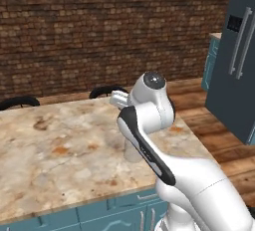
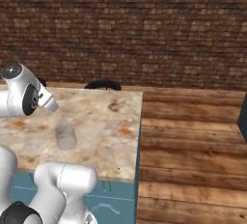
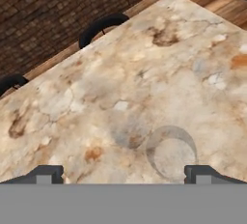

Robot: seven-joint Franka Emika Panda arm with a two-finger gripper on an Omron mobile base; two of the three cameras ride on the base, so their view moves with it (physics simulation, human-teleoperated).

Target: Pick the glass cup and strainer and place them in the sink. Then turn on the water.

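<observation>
The glass cup (image 3: pixel 171 153) is a clear tumbler standing upright on the marble counter (image 3: pixel 144 63). In the hand view it sits just above and between my fingertips, nearer the right one. My gripper (image 3: pixel 124 175) hangs over the counter, open and holding nothing. The same cup (image 2: pixel 65 137) stands below my white hand in the right base view. In the left base view the cup (image 1: pixel 132 153) is partly hidden behind my forearm. The strainer, the sink and the water are out of view.
Black chair backs (image 1: pixel 108 90) (image 2: pixel 102 84) stand along the counter's far side before a brick wall. A dark fridge (image 1: pixel 239 51) is at the right. The counter's right edge (image 2: pixel 140 136) drops to a wood floor, with teal cabinets beneath.
</observation>
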